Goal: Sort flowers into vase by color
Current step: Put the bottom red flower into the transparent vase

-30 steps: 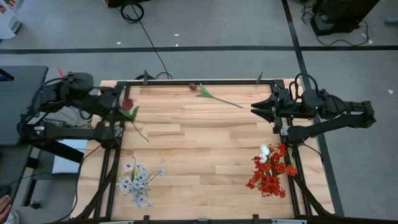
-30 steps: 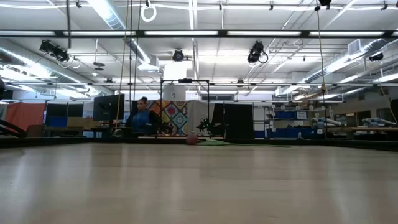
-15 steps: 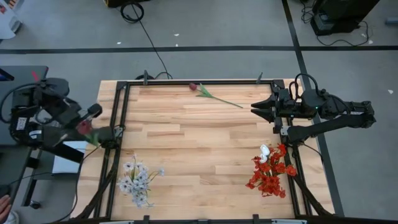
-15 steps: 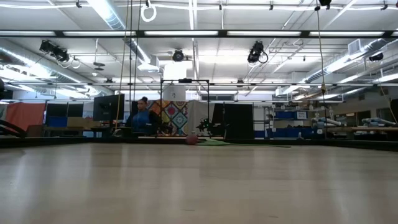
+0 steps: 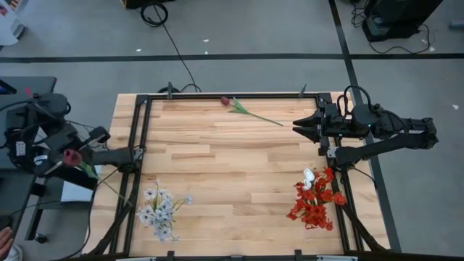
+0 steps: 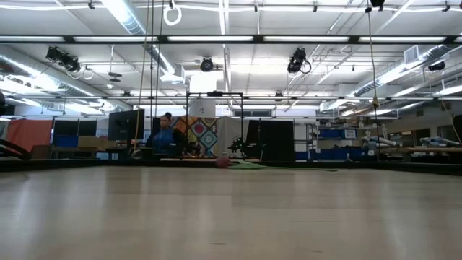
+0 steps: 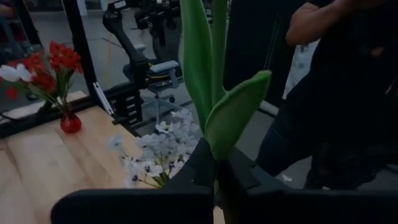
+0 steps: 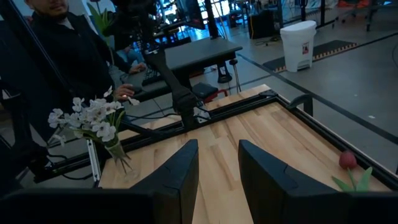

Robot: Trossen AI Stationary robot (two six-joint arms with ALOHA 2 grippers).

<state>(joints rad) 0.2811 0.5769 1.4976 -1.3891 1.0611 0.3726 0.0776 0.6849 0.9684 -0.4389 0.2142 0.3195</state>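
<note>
My left gripper hangs beyond the table's left edge, shut on a dark maroon tulip whose thin stem trails toward the white-flower vase. A second maroon tulip lies flat on the table near the far edge. White blossom sprays stand in a clear vase at the near left. Red blooms and one white tulip stand in a red vase at the near right. My right gripper hovers open at the far right with nothing between its fingers. My left gripper pinches the tulip's stem at the foot of its green leaves between its two fingers. The leaves rise straight out of the shut fingers, which lie across the stem. The flower is lifted clear of the table; its bud is outside the wrist view.
A black frame borders the wooden table. A person stands close beyond the near left corner, next to the left arm, and also shows in the right wrist view. The table's middle is bare wood.
My left gripper has swung from over the table's far left part out past the left edge and a little toward the near side, rolling as it went. The maroon tulip has gone with it, its stem now slanting toward the white-flower vase.
</note>
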